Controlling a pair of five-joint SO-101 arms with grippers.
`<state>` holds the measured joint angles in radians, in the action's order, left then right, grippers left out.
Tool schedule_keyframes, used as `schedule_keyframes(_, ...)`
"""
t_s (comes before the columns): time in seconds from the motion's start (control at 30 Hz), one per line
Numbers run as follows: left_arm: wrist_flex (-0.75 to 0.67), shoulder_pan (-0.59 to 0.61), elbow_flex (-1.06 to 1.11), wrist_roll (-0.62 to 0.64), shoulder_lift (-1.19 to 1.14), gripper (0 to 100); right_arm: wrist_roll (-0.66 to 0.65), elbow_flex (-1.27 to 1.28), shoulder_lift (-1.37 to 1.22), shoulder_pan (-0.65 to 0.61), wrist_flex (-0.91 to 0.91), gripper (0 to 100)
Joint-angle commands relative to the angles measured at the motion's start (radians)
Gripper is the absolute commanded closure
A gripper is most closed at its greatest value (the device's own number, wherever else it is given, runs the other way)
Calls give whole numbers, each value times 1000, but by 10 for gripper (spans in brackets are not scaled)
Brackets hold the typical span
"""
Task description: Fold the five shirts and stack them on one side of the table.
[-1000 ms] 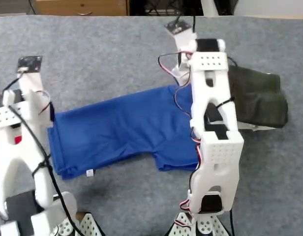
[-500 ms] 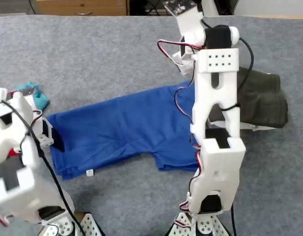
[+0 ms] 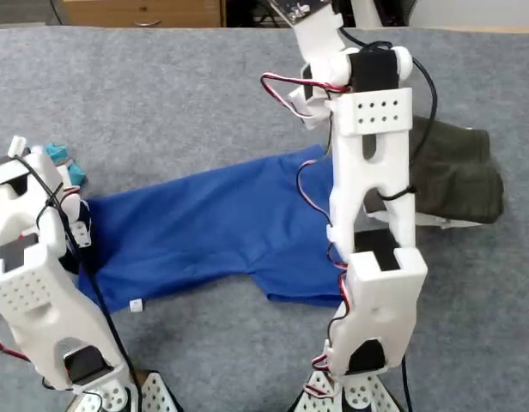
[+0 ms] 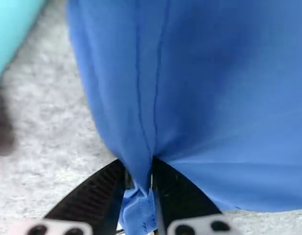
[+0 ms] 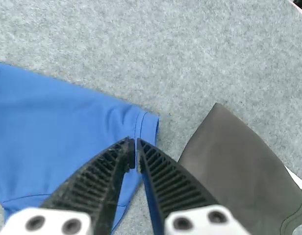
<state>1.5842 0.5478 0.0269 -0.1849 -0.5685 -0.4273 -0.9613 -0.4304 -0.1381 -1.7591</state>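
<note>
Swinging inward, the left hand (image 4: 138,178) has clamped on the hem of the blue shirt (image 3: 213,227), which lies folded in half lengthwise across the middle of the counter (image 3: 161,103). Above its sleeve hangs the right hand (image 5: 132,143), jaws together and empty. A dark folded shirt (image 3: 458,176) sits at one side, so most of the folding looks undone.

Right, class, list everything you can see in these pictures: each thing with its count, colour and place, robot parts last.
blue shirt: one, blue, folded in half lengthwise across the middle of the table.
folded shirt: one, dark olive, at the table's right side, on a white layer.
teal item: one, teal, beside the blue shirt's left end.
table: one, grey cover.
left gripper: one, black, shut on the blue shirt's edge.
right gripper: one, black, shut, above the blue shirt's sleeve corner.
</note>
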Motion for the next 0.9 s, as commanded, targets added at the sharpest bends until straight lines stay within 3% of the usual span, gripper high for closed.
schedule_keyframes(0.0, 40, 47, -114, 14, -11, 971, 8, -56, 59, -11, -6, 984)
schedule_keyframes(0.2, 161, 163, -292, -3, 34, 971, 8, -56, 54, -11, -8, 984)
schedule_keyframes(0.4, 173, 226, -311, -57, 49, 971, 0, 48, 70, -32, -8, 984)
schedule_keyframes(0.5, 173, 223, -311, -58, 43, 966, -66, 180, 119, -100, -8, 969)
schedule_keyframes(0.57, 173, 223, -315, -57, 44, 945, -133, 292, 176, -153, -8, 907)
schedule_keyframes(0.7, 173, 225, -325, -60, 51, 783, -276, 559, 338, -249, -8, 760)
schedule_keyframes(0.87, 175, 223, -300, -61, 163, 777, -351, 934, 587, -338, -6, 762)
